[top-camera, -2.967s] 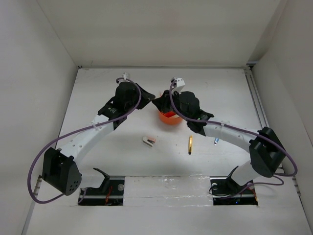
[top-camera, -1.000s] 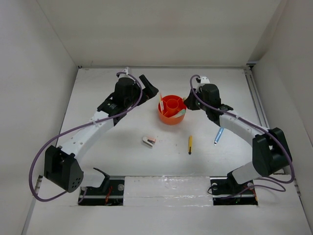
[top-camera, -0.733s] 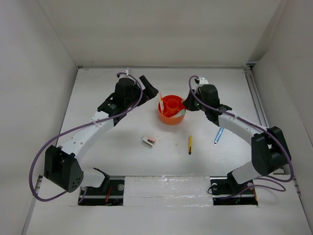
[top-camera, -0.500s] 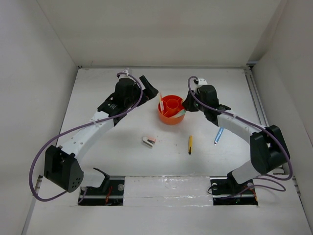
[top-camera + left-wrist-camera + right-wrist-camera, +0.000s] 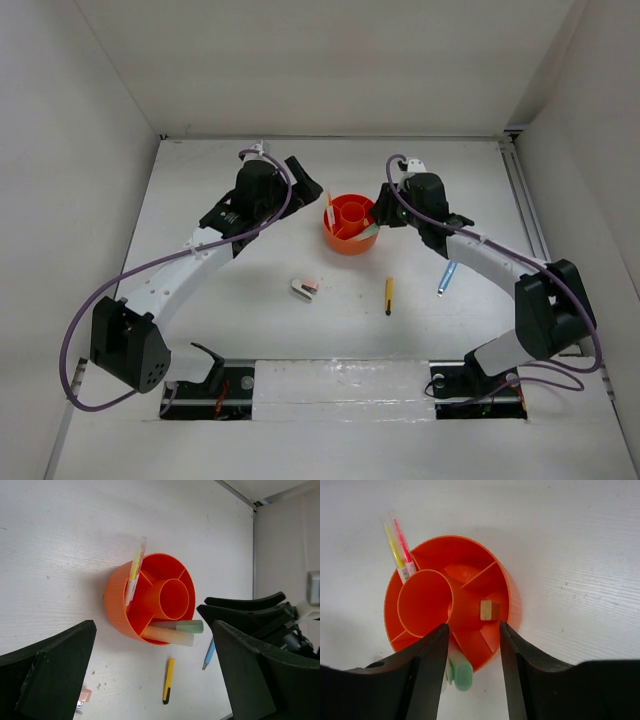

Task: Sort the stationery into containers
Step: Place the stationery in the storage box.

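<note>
The left hand point(image 5: 154, 625) and right hand point(image 5: 472, 626) are being held open; the light, stiff gold pen point(image 5: 388, 296) likely suits a mid-barrel pinch.

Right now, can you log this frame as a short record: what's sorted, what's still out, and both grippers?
container: round orange organiser, mid-table
sorted: pink pen and yellow pencil together; green marker beside pale yellow marker; tan block in its own compartment
loose on table: stapler, yellow-black pen, blue pen
left gripper: open, empty, left of organiser
right gripper: open, empty, at organiser's right
</note>
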Robot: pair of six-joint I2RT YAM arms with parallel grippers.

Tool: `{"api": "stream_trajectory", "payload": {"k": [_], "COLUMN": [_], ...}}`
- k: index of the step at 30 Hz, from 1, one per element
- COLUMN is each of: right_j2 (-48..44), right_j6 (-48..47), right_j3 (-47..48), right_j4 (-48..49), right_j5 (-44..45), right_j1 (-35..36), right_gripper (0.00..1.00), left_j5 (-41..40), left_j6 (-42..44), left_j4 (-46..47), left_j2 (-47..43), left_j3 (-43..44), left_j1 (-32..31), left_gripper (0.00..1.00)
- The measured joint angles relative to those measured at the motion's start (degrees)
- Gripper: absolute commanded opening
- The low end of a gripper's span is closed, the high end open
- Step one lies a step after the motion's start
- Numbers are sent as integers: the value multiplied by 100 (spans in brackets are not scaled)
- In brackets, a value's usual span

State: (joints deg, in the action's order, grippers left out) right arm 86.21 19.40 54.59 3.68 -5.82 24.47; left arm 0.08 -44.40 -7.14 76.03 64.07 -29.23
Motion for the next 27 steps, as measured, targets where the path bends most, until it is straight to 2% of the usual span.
{"api": "stream_trajectory", "payload": {"k": [7,14,19,27], "right_j2": [-826,-1451,-1620,-1858], "right_j6": [-61,-581,-800,-870], "right_j3": [-7,-7,-9,-9], "right_j4": [-79,-243,-518,-675], "right_j5": [332,398,490,675], "right_j1": [131,765,1250,1403], "right_gripper": [63,63,64,64], "left_j5": [-413,-981,-973,-680], "left_j6": [-446,-1320,-1915,-2771], "left_j4": [-422,-1084,-1296,-1648], "left_j2": [-142,-938,-1370,-1108], "left_j3": [-260,-1158,-1587,-2142], "left_j1": [0,-203,-254,-254], "left_gripper": [100,100,100,100]}}
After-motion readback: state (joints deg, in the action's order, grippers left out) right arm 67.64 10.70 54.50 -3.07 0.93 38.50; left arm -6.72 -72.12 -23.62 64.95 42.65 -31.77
